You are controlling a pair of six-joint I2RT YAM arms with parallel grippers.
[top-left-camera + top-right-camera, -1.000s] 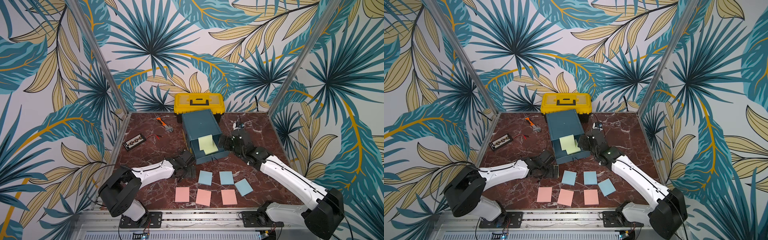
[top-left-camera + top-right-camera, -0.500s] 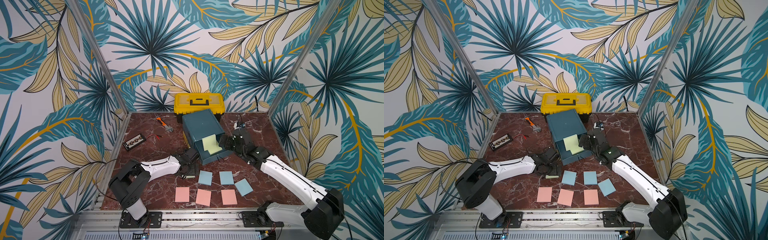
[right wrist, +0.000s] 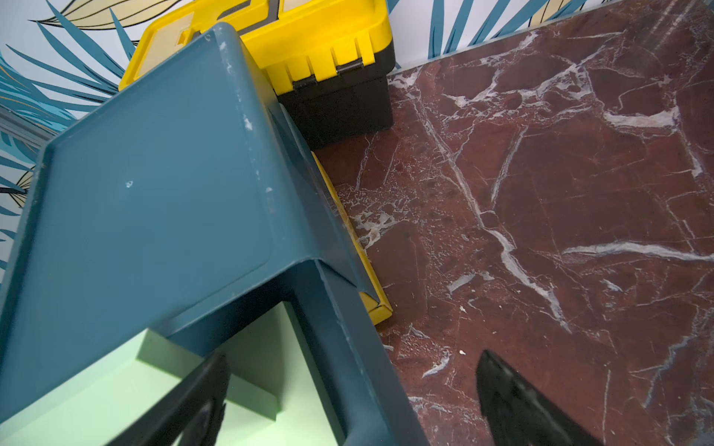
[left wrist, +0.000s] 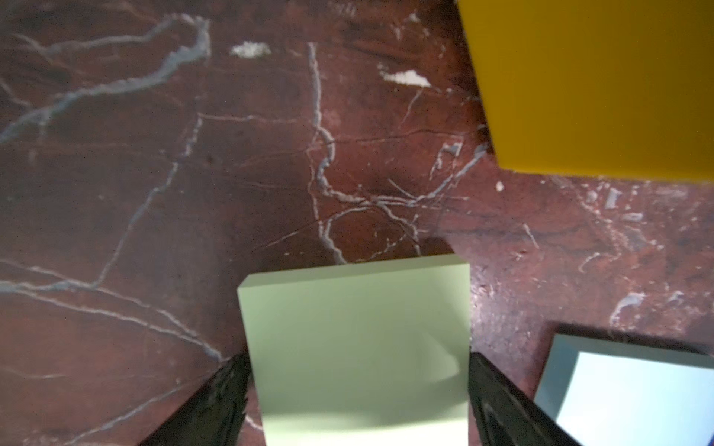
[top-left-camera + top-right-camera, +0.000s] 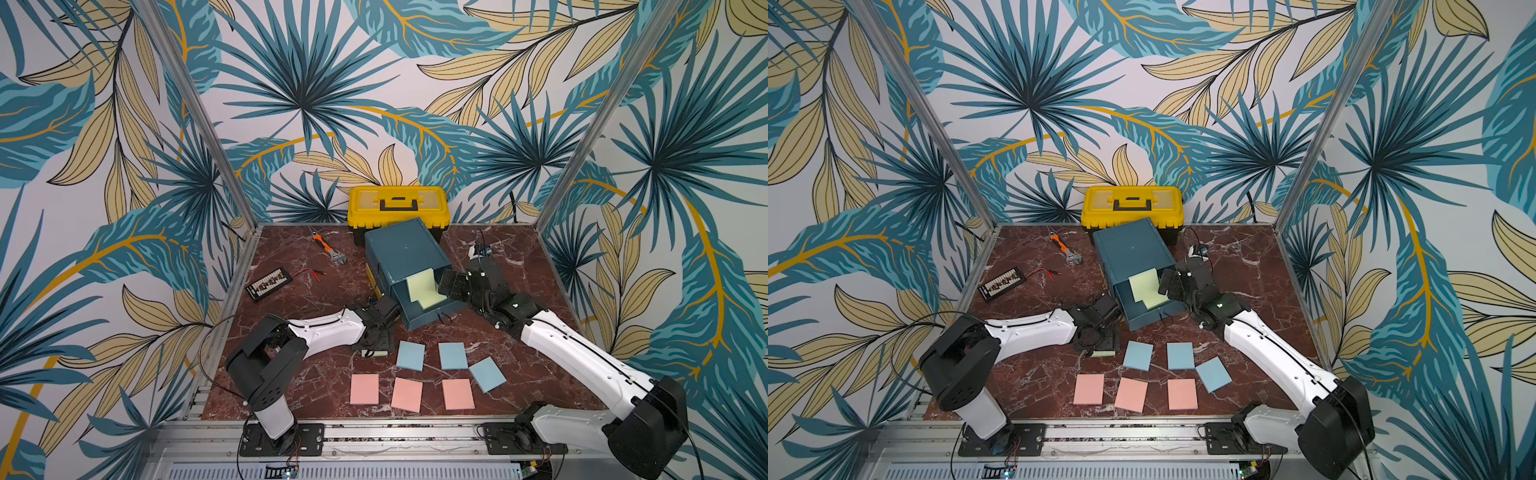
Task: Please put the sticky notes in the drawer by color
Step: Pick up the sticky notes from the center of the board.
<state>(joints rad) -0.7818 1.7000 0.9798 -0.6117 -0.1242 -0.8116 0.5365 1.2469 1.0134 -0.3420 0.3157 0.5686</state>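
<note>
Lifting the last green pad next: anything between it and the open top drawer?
Nothing lies on the red marble tabletop between the pale green sticky note pad, flanked by the left tool, and the open teal drawer. The right tool straddles that drawer's side wall, one finger inside over two stored green pads, crowding that side.

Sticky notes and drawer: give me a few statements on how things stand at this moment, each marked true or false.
1. Three blue pads lie on the table. True.
2. The open drawer holds pink pads. False: it holds green pads.
3. The left gripper has a finger against each side of the loose green pad. True.
4. The right gripper is shut. False: its jaws stand open, astride the drawer's side wall.
5. Three pink pads lie nearer the table's front edge than the blue pads. True.
</note>
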